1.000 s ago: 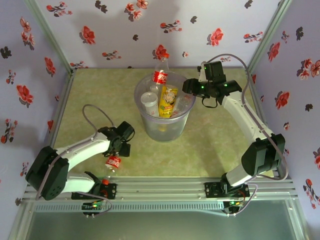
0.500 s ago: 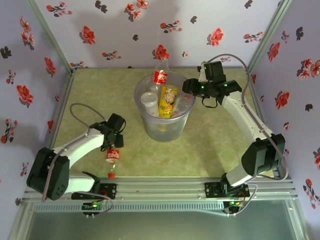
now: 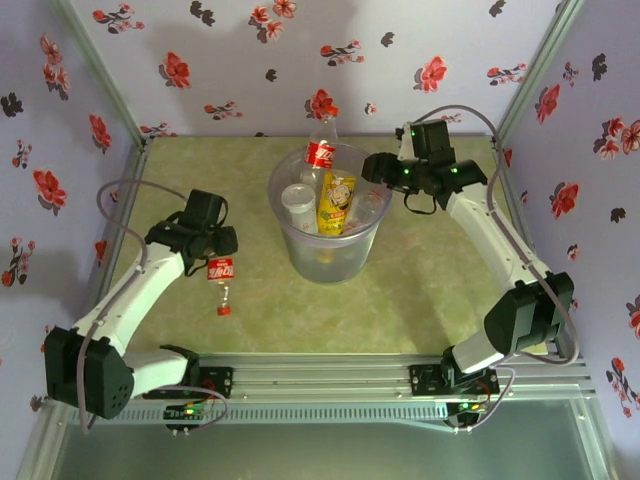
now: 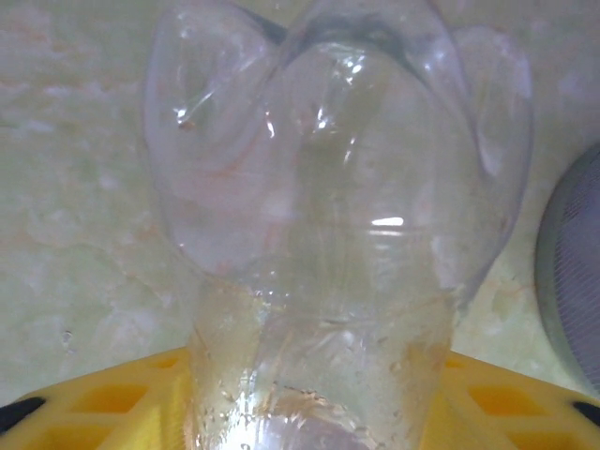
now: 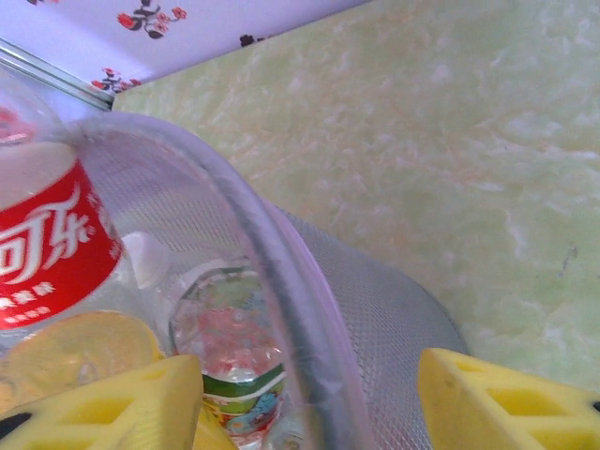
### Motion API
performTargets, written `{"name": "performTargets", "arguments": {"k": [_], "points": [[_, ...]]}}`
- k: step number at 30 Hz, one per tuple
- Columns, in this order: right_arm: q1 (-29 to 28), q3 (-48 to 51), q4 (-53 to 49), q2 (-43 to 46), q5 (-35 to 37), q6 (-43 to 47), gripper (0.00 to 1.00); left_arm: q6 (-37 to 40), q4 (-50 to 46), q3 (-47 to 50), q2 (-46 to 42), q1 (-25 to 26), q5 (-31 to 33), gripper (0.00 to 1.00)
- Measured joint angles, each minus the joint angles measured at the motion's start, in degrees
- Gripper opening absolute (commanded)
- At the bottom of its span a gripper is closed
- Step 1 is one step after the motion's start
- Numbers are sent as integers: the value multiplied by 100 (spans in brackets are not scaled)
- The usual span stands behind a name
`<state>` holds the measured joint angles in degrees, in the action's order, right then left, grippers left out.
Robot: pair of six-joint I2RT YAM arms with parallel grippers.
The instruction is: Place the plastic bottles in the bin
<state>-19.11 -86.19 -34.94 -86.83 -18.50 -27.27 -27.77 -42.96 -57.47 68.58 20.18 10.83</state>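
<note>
Top external view has several bottles (image 3: 337,200) in the bin (image 3: 330,262), another bottle (image 3: 221,269) gripped cap-down by the left tool (image 3: 215,256) above the tabletop (image 3: 430,285), yet to go in, and the right tool (image 3: 374,172) open astride the rim (image 5: 281,281).

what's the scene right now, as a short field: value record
bin: upright, mid-table
in bin: yellow-label bottle; red-label bottle sticking up above the rim
left gripper: shut on held bottle, cap down, left of bin
right gripper: open, one finger inside and one outside the bin's right rim
</note>
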Motion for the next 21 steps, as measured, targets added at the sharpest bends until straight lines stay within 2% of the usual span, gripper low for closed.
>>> {"name": "performTargets", "arguments": {"k": [6,11,15,19,21], "points": [[66,-74,103,232,2,-81,64,140,-203,-1272,-151,-70,-98,45],[179,-74,197,402,7,-188,64,201,28,-2627,-146,-74,-229,37],[302,-70,219,560,20,-199,64,111,708,-3397,-146,-74,-629,30],[428,63,304,774,28,-299,64,-219,1882,-3515,-85,20,-1130,22],[492,149,350,859,28,-343,64,-367,2575,-3515,101,184,-1296,22]]}}
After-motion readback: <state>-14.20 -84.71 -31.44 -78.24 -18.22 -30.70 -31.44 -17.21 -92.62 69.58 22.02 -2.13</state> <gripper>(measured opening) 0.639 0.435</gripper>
